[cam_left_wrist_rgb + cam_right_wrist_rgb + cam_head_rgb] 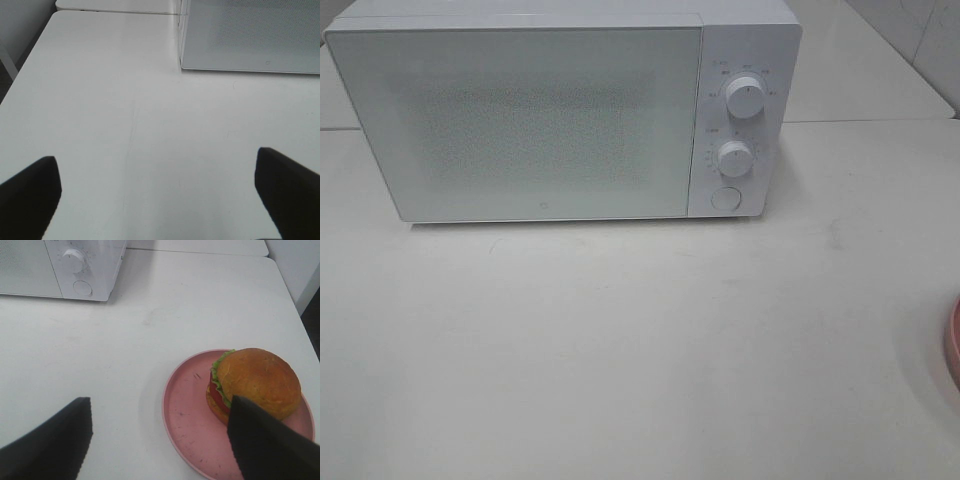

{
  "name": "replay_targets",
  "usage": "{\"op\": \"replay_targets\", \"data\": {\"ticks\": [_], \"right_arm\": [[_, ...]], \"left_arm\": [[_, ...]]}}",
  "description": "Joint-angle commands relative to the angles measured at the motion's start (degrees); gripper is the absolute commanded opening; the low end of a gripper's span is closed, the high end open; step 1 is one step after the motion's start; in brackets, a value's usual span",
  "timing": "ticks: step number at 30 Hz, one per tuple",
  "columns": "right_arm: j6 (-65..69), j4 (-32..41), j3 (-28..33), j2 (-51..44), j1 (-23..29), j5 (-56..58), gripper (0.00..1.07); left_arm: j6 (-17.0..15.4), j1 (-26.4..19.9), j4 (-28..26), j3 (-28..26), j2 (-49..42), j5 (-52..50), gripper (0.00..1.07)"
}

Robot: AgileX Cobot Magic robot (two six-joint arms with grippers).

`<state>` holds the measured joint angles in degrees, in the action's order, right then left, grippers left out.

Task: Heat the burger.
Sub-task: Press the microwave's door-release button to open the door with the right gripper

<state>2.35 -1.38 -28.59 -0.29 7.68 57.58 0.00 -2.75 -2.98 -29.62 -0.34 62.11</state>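
The burger (255, 382), with a golden-brown bun, green lettuce and red tomato, sits on a shallow pink plate (187, 415) in the right wrist view. My right gripper (160, 432) is open above the table, one finger just in front of the burger, the other well to its side. In the exterior high view only the plate's rim (952, 345) shows at the right edge; the burger is out of view there. The white microwave (560, 110) stands at the back, door shut. My left gripper (157, 192) is open and empty over bare table.
The microwave has two knobs (747, 100) and a round button (725, 198) on its right panel. Its front corner shows in the left wrist view (250, 35) and its knob panel in the right wrist view (82, 267). The table's edge (20, 75) is near.
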Motion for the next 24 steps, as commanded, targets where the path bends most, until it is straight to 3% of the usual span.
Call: {"op": "replay_targets", "data": {"ticks": [1,24], "right_arm": [[-0.2,-0.1,0.1,-1.5,-0.2,-0.5,0.75],[0.3,0.8,-1.1,-1.4,-0.2,-2.9,0.75]], "left_arm": [[0.0,0.1,-0.5,0.1,-1.4,-0.9,0.98],[0.0,0.1,-0.5,0.1,-1.4,-0.9,0.98]]}}
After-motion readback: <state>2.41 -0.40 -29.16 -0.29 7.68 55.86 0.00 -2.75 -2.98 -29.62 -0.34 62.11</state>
